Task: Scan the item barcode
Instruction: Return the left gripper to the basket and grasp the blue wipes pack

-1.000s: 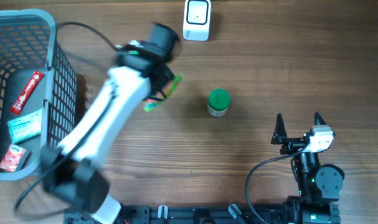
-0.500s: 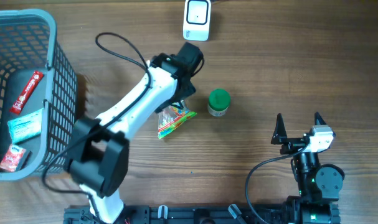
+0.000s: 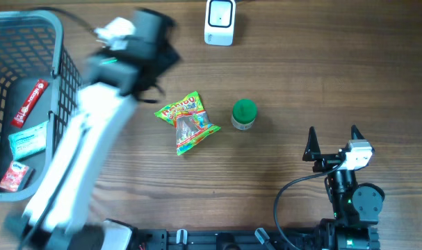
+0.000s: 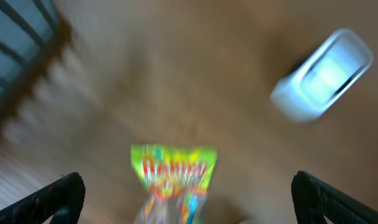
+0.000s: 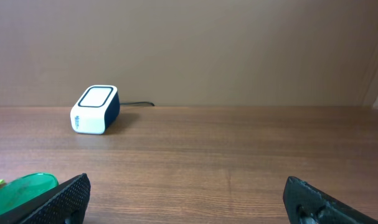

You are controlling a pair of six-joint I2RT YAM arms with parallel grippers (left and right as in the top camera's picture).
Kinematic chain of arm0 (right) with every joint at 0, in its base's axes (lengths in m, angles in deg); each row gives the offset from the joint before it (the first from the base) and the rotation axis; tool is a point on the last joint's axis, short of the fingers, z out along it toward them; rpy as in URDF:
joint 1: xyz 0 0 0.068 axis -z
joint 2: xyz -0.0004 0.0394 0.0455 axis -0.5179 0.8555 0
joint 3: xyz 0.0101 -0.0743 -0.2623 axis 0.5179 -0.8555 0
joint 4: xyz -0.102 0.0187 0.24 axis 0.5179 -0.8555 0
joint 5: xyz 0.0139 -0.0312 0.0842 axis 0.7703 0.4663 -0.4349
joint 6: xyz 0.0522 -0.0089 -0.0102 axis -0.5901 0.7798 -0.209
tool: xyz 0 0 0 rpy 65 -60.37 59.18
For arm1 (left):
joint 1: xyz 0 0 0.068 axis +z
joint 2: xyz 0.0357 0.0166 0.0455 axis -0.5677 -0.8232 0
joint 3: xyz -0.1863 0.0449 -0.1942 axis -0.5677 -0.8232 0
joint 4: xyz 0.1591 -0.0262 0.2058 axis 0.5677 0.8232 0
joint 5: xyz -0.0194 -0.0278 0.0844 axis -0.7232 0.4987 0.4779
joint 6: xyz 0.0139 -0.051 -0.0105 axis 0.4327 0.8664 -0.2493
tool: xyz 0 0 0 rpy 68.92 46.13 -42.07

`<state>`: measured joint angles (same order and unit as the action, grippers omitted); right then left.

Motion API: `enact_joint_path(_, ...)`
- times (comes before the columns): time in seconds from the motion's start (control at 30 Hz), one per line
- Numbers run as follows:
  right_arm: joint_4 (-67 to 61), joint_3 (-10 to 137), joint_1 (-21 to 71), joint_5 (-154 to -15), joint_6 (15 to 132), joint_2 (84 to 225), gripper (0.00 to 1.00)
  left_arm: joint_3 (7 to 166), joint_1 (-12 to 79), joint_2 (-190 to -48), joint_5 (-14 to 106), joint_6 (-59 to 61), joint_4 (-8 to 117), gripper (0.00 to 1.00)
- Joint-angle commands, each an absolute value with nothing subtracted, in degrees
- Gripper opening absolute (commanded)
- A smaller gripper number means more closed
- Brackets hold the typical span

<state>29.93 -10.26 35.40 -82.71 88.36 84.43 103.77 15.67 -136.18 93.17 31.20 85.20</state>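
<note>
On the wooden table (image 3: 301, 83), a basket (image 3: 58, 42) holds three packets (image 3: 26, 141).

green-yellow-red snack bag (image 3: 187, 123), green-capped jar (image 3: 244, 114), white scanner (image 3: 220, 22).

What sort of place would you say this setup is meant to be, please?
Probably a mock shop checkout on a wooden table: a white barcode scanner, a grey basket holding packets, and a snack bag beside a green-lidded jar.

Table (image 3: 322, 83): basket (image 3: 24, 21), scanner (image 3: 219, 22), packet (image 3: 187, 122), jar (image 3: 244, 114)
</note>
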Motion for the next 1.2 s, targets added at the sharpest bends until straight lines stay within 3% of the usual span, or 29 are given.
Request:
enact_joint_path(0.0, 30.2, -10.3, 35.2, -81.9, 89.0, 84.3, 1.0, 106.3, 26.4, -125.5, 96.1, 28.2, 85.7, 1.0)
enact_joint_path(0.2, 30.2, -10.3, 35.2, -81.9, 89.0, 84.3, 1.0, 106.3, 47.7, -119.6, 95.7, 28.4, 89.3, 1.0)
enact_joint_path(0.47, 30.2, -10.3, 35.2, -81.9, 89.0, 84.3, 1.0, 101.7, 69.1, -125.8, 85.2, 46.2, 96.2, 1.0)
enact_joint_path(0.83, 30.2, -10.3, 35.2, -81.9, 89.0, 84.3, 1.0, 100.7, 75.3, -143.0, 86.0, 55.5, 94.8, 1.0)
enact_joint_path(1.17, 30.2, -10.3, 35.2, -81.9, 89.0, 84.3, 1.0, 98.2, 74.6, -159.1, 86.4, 51.0, 84.1, 1.0)
